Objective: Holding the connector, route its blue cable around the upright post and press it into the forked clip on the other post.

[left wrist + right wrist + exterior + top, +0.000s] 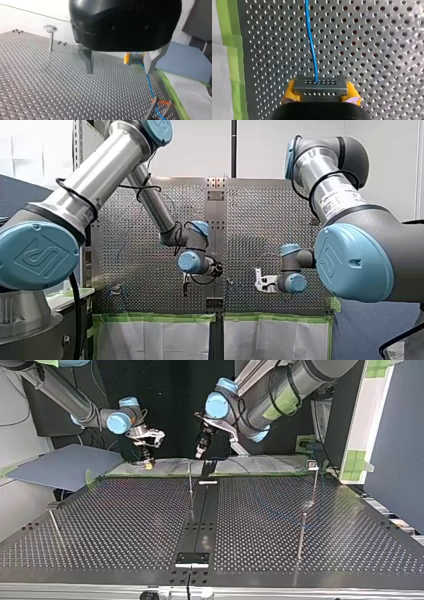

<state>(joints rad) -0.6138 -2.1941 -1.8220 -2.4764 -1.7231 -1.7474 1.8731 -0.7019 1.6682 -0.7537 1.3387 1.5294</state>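
Over the perforated table (125,525), seen in the top view, our right gripper (146,461) hangs at about eleven o'clock from the table's middle and our left gripper (200,451) near twelve o'clock, both at the far edge. Our left gripper's metal fingers (87,61) stand wide apart with nothing between them, while our right gripper's yellow pads (290,93) are clamped on the grey connector (319,86). Its blue cable (310,40) leaves the connector's front face and runs straight ahead over the holes, and a thin upright post (190,487) stands near the table's middle seam.
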